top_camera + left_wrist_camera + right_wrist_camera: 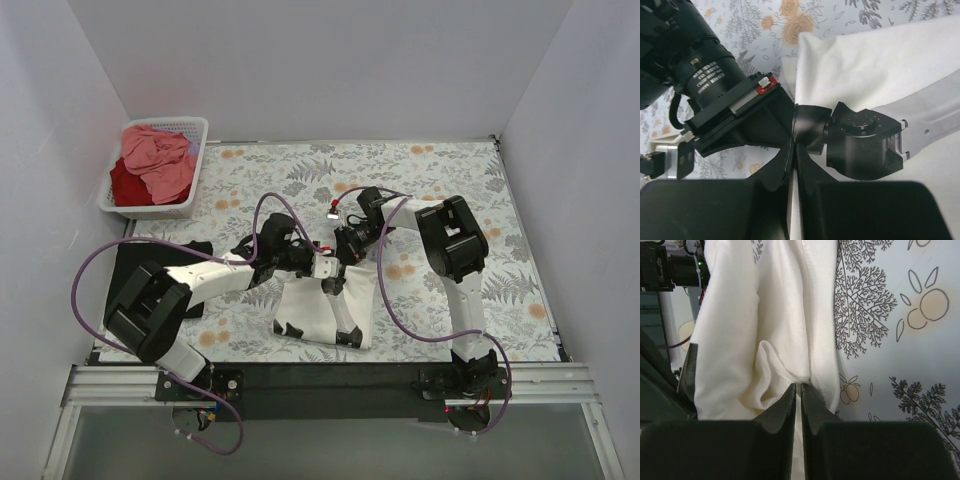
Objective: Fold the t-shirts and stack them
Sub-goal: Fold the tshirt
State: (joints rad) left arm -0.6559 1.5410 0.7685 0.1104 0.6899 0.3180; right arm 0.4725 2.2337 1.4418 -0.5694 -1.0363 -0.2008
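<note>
- The worktop [450, 180] is the biggest thing here, covered edge to edge in a grey floral tablecloth [300, 165] with orange blossoms, and white walls box it in on three sides.
- The cream-white t-shirt [310, 310] sits roughly in the middle of the worktop towards the near edge. It's bunched up and partly lifted where both arms meet over it, with its lower part still lying on the cloth.
- The black t-shirt [135, 262] lies flat at the left side of the worktop, partly hidden under the left arm's elbow.
- The white lattice basket [190, 125] is in the far left corner, up against the wall.
- The salmon-pink t-shirt [160, 160] is crumpled on top inside the basket, spilling up past the rim.
- The dark red t-shirt [125, 185] is tucked under the pink one, peeking out at the basket's near left side.
- The left end effector [794, 165] has its jaws pinched together with a thin edge of the cream-white t-shirt caught between them. The right arm's wrist is just beside it.
- The right end effector [799, 400] is down to a narrow slit too, nipping a fold of the same shirt, and the fabric hangs in soft creases away from the fingertips.
</note>
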